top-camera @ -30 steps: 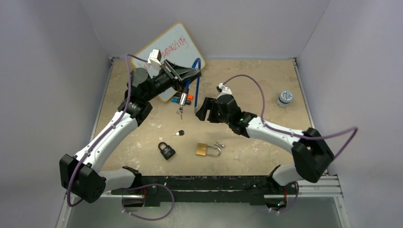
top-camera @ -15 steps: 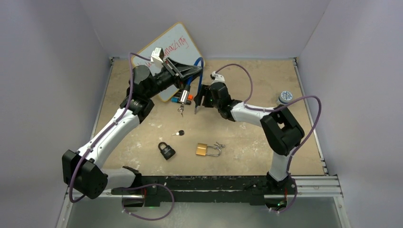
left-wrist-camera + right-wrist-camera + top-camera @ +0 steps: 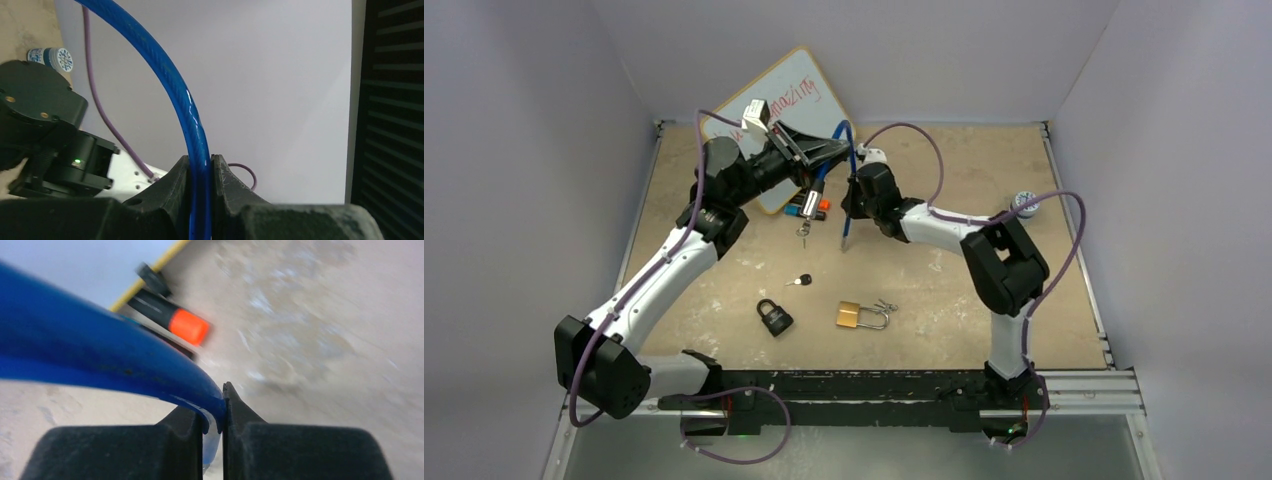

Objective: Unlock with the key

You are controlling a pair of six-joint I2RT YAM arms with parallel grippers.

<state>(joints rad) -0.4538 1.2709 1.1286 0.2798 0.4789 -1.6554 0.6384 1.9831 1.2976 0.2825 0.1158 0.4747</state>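
A blue cable lock (image 3: 842,130) hangs in the air at the back of the table. Its silver and black lock body (image 3: 809,208) dangles below my left gripper (image 3: 832,152), with a small key (image 3: 803,233) hanging from it. The left wrist view shows my left gripper (image 3: 201,167) shut on the blue cable (image 3: 186,100). My right gripper (image 3: 852,197) is on the cable's other leg; its wrist view shows the right gripper (image 3: 215,407) shut on the cable (image 3: 100,360). A black padlock (image 3: 774,317), a brass padlock (image 3: 860,316) and a loose black-headed key (image 3: 800,281) lie on the table.
A whiteboard (image 3: 789,95) leans against the back wall behind the left gripper. A small blue and white jar (image 3: 1022,203) stands at the right side. More keys (image 3: 885,305) lie by the brass padlock. Purple wires loop above both arms.
My right arm swung left and back to the cable, and its jaws went from open to shut on the cable. The left arm barely moved.
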